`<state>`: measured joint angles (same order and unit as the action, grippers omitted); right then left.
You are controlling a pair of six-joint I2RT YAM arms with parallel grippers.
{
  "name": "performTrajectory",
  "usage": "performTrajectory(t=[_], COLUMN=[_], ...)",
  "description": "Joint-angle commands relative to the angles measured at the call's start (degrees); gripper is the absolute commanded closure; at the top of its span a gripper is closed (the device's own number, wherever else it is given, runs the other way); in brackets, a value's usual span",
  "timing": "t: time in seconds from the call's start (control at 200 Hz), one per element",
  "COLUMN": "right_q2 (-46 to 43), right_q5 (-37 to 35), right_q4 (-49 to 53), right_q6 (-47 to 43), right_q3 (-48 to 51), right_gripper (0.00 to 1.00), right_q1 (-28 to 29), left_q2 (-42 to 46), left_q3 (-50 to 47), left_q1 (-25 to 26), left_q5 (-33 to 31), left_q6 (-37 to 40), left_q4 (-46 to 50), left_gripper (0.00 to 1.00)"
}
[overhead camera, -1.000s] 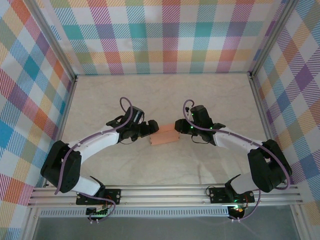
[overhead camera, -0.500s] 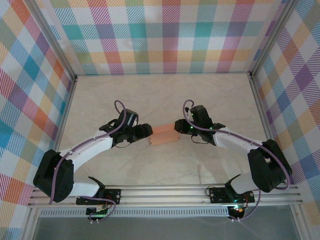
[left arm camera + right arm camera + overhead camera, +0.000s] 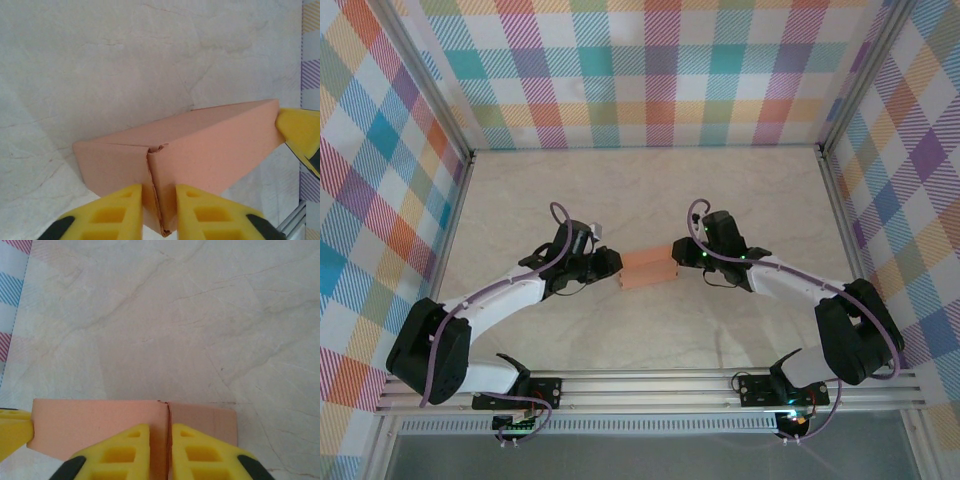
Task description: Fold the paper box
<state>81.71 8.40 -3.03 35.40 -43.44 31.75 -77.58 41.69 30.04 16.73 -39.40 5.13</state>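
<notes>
Paper box [image 3: 649, 268] sits pinched endwise between left fingers [image 3: 116, 211] and right fingers [image 3: 125, 449].

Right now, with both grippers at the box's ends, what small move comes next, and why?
Probably press the left gripper slightly inward: the seam between its fingers on the paper box looks ajar, while the right gripper pinches the far end.

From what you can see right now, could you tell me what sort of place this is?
Probably a robot test booth: plaid panel walls enclose a marble-patterned table, and the left arm and right arm, bolted to an aluminium rail, hold a salmon paper box.
</notes>
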Motion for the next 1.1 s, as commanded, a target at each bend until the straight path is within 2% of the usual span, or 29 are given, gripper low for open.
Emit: performTrajectory(t=[0.0, 0.145, 0.32, 0.365, 0.39, 0.475, 0.545, 0.615, 0.655, 0.71, 0.75, 0.805, 0.965, 1.095], right_q2=[1.70, 1.17, 0.26, -0.12, -0.44, -1.91, -3.13, -4.60, -5.64, -7.04, -8.11, -9.61, -14.51, -18.79], right_q5=[0.38, 0.74, 0.56, 0.56, 0.41, -0.76, -2.01, -3.70, -4.18, -4.58, -4.55, -4.62, -4.46, -4.02], right_q4=[3.88, 4.42, 5.10, 5.57, 5.88, 6.62, 7.71, 8.54, 8.38, 8.21, 7.99, 8.28, 9.68, 11.73], right_q6=[0.02, -0.11, 0.21, 0.19, 0.19, -0.21, -0.85, -1.25, -1.56, -1.49, -1.35, -1.23, -0.19, -0.26], right_q3=[1.69, 1.11, 0.33, -0.12, -0.48, -1.46, -2.40, -2.73, -2.40, -1.46, -0.58, 0.48, 3.96, 6.60], right_gripper=[0.93, 1.00, 0.99, 0.85, 0.79, 0.69, 0.59, 0.43, 0.33, 0.26, 0.22, 0.19, 0.17, 0.17], right_q1=[0.21, 0.18, 0.17, 0.15, 0.23, 0.17, 0.17, 0.16, -0.03, -0.39, -0.81, -1.54, -4.90, -8.50], left_q2=[-4.36, -3.86, -3.37, -3.22, -3.07, -2.22, -1.42, -0.23, 0.58, 1.00, 0.82, 0.01, -3.75, -10.73], left_q3=[-4.24, -3.99, -2.70, -1.55, -0.93, 1.91, 4.60, 6.79, 7.68, 9.49, 11.11, 13.42, 19.20, 26.30], left_q1=[-0.51, -0.63, -0.51, -0.51, -0.51, -0.51, -0.51, -0.47, -0.36, -0.05, 0.31, 0.84, 3.66, 6.29], left_q5=[-3.02, -3.28, -2.92, -3.23, -3.47, -4.59, -5.02, -5.65, -6.39, -8.36, -9.96, -11.10, -9.09, -3.80], left_q6=[0.60, 0.90, 1.95, 2.64, 2.97, 4.02, 5.28, 7.64, 10.01, 14.01, 17.63, 23.30, 41.41, 58.44], left_q4=[8.24, 8.71, 8.92, 9.64, 9.98, 12.72, 13.96, 13.60, 12.61, 12.19, 12.19, 12.06, 11.30, 14.83], left_gripper=[0.86, 0.92, 0.91, 0.85, 0.77, 0.52, 0.36, 0.23, 0.14, 0.07, 0.05, 0.07, 0.08, 0.08])
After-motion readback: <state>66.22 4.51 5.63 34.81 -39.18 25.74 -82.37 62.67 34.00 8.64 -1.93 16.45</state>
